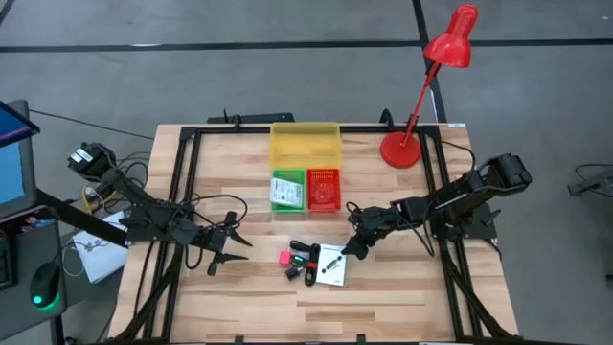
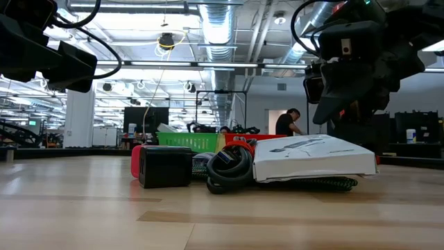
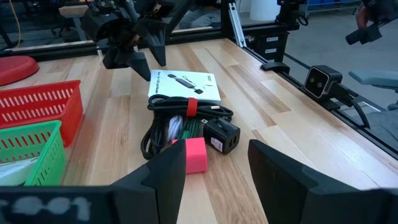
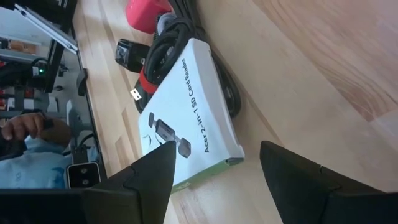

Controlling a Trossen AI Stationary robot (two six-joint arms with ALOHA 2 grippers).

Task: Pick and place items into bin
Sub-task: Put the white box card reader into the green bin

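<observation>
table [image 1: 239, 297]: pale wood, smooth, slight sheen | box [image 4: 193, 106]: white printed card, matt | cable [image 3: 165, 127]: black, glossy | baskets [image 1: 324, 190]: red and green plastic mesh | lamp [image 1: 450, 48]: glossy red | fingers [image 3: 280, 180]: matt black plastic

The high camera looked straight down on the whole table [image 1: 249, 297]. The low camera sat at tabletop height, close to the white box [image 2: 312, 158], facing the room behind. The left wrist camera looked forward across the pile toward the right gripper [image 3: 140, 59]. The right wrist camera hung close over the white box, which all four views shared.
</observation>
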